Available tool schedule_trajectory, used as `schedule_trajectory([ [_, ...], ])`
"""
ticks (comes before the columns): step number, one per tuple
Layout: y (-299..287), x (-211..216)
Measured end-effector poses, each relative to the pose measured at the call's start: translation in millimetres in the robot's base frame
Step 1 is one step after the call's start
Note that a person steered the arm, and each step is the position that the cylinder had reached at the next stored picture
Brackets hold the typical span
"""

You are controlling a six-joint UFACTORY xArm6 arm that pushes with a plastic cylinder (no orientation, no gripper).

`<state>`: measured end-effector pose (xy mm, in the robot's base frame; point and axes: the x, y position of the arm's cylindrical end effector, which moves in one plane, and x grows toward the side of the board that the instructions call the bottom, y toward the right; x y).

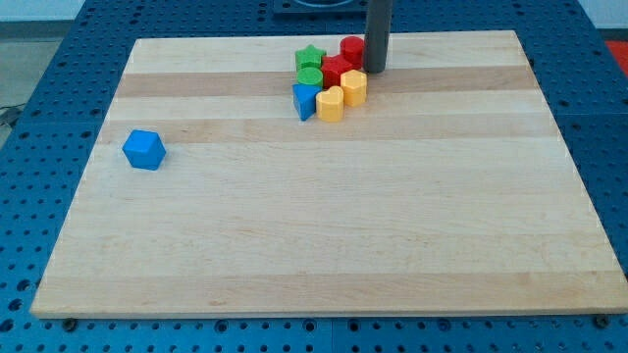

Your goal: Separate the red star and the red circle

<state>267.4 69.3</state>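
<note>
The red circle (352,49) sits at the top right of a tight cluster near the view's top. The red star (335,71) lies just below and left of it, touching or nearly touching it. My tip (376,70) stands right against the red circle's right side, just above the yellow hexagon block (354,87). The rod rises straight up out of the view's top.
The cluster also holds a green star (311,57), a green circle (310,76), a blue triangle (305,100) and a yellow heart (331,104). A blue cube (144,149) lies alone at the view's left. The wooden board (314,245) lies on a blue pegboard.
</note>
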Motion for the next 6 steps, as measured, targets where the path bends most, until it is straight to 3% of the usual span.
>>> schedule_trajectory([
  [1,10,10],
  [2,53,-31],
  [3,17,-75],
  [5,-18,-60],
  [6,-39,-31],
])
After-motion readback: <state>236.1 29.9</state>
